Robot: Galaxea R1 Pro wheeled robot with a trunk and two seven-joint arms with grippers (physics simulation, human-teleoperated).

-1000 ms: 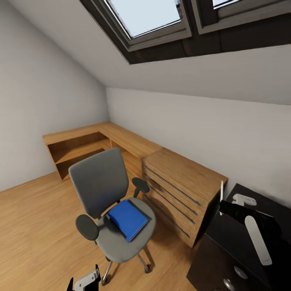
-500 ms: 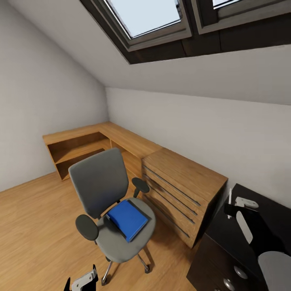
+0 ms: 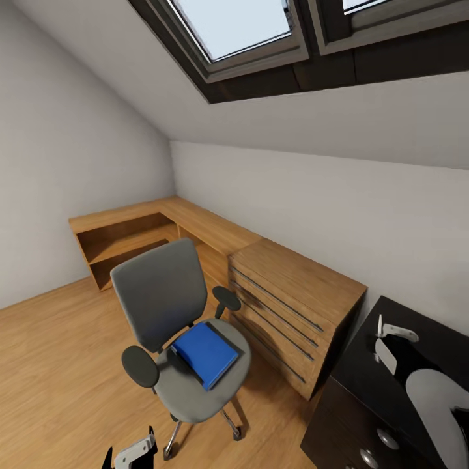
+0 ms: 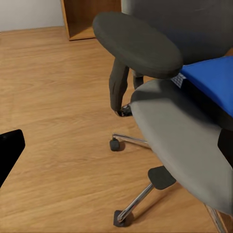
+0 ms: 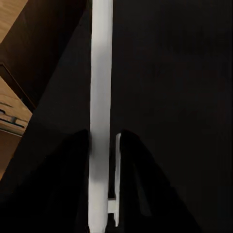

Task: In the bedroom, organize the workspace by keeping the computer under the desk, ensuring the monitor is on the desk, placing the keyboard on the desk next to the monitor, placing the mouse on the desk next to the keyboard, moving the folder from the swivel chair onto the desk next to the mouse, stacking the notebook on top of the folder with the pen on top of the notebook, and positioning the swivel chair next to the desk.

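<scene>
Your right gripper (image 3: 380, 335) is raised over the black desk (image 3: 365, 371) near its left edge, fingers (image 5: 77, 179) clamped on a white pen (image 5: 101, 116) held level. Your left gripper (image 3: 130, 453) hangs low by the swivel chair (image 3: 163, 293); I cannot tell its jaw state. The left wrist view shows the chair's chrome base (image 4: 133, 204). The blue folder (image 3: 206, 354) lies on the seat.

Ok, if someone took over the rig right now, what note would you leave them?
Left gripper: open, empty, low beside the swivel chair.
Right gripper: shut on the pen, above the black desk.
Folder: flat on the chair seat.
Done: pen picked up.
Left: folder onto the desk, notebook and pen stacked on it, chair moved next to the desk.
</scene>
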